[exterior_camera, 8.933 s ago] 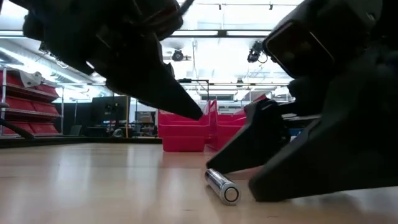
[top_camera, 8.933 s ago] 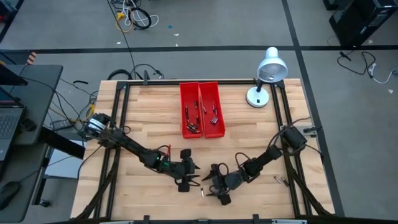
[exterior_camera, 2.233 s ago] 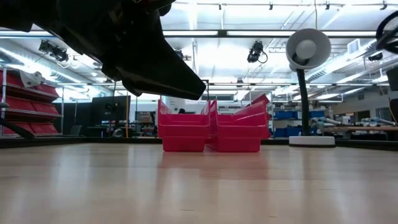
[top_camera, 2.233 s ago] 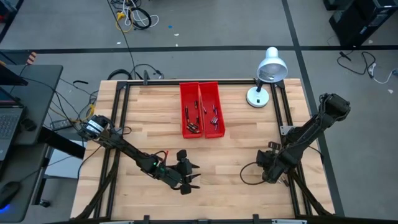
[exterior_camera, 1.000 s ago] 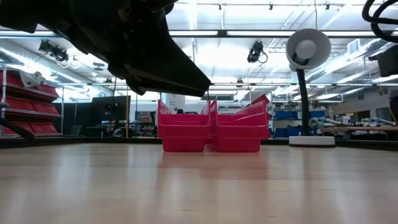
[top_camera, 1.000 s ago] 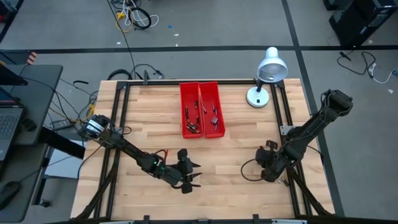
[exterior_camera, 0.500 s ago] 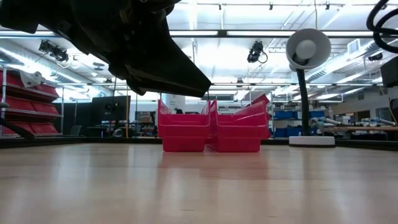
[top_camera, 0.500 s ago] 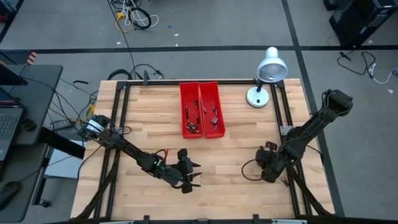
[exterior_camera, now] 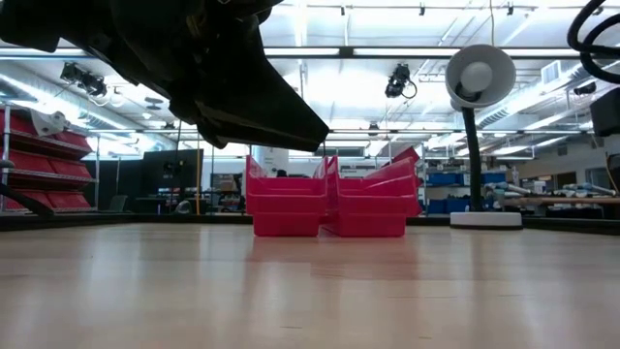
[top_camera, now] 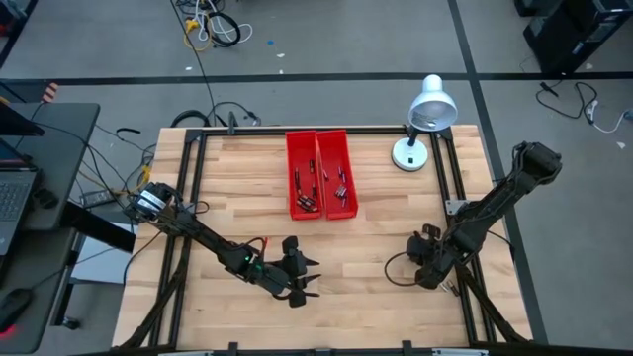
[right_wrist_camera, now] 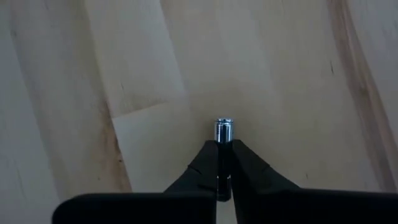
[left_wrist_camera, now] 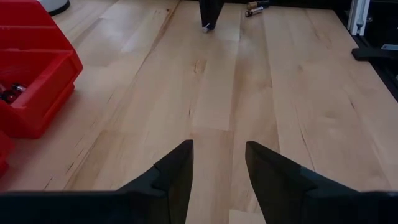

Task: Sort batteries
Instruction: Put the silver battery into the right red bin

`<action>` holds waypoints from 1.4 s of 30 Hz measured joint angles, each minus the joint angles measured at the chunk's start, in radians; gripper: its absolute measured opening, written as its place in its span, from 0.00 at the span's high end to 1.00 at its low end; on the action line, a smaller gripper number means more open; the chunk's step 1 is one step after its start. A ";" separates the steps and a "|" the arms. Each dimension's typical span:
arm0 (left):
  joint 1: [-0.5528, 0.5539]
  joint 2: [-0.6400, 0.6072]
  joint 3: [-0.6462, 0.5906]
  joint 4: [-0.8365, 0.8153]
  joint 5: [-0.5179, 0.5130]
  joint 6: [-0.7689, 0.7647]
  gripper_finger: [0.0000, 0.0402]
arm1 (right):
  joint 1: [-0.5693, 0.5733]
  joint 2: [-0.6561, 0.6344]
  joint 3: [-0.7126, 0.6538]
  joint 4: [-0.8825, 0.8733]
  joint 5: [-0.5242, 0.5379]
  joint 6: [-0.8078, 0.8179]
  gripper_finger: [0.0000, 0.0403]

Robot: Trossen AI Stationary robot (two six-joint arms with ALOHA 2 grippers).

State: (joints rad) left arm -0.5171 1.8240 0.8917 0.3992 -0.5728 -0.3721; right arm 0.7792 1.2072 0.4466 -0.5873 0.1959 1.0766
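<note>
My right gripper [top_camera: 426, 259] stands near the table's right edge, shut on a small battery [right_wrist_camera: 223, 131] with a silvery end and a dark body. Two more batteries lie on the wood just to the right of it, nearer the table's front. My left gripper [top_camera: 300, 283] hovers open and empty near the front middle of the table; the left wrist view shows bare wood between its fingers [left_wrist_camera: 217, 165]. Two red bins [top_camera: 321, 188] stand side by side at the far middle, with several batteries [top_camera: 305, 194] lying in them. My right gripper pinches the battery's dark body [right_wrist_camera: 222, 163] between its two fingertips. The fingers point down at the table and lie along the battery, whose silvery end [right_wrist_camera: 223, 129] sticks out past them. Whether that end touches the wood, I cannot tell.
A white desk lamp [top_camera: 423, 121] stands at the far right corner. A black frame rail [top_camera: 457, 198] runs along the right side, close to my right arm. Bare wood lies between the two grippers and in front of the bins [exterior_camera: 329, 206].
</note>
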 joint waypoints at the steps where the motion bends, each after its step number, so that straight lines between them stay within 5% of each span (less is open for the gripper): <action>1: 0.000 0.000 0.000 0.000 0.000 0.000 0.59 | 0.000 0.001 0.006 -0.002 0.000 -0.003 0.95; 9: 0.000 0.000 0.000 0.000 0.000 0.000 0.59 | -0.010 0.003 0.086 0.009 0.036 -0.075 0.97; 18: 0.007 0.000 0.000 0.019 0.000 0.000 0.59 | -0.122 0.003 0.204 0.050 0.222 -0.273 0.97; 26: 0.013 0.000 0.000 0.027 -0.001 0.001 0.59 | -0.322 0.002 0.247 0.399 0.334 -0.661 0.97; 32: 0.013 0.000 0.000 0.027 0.000 0.001 0.59 | -0.520 0.002 0.247 0.635 0.308 -0.892 0.97; 42: 0.013 0.000 0.000 0.021 0.000 0.010 0.59 | -0.790 0.002 0.247 0.720 0.100 -0.920 0.93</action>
State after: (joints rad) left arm -0.5037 1.8240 0.8917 0.4198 -0.5732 -0.3626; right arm -0.0111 1.2096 0.6937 0.1322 0.2958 0.1562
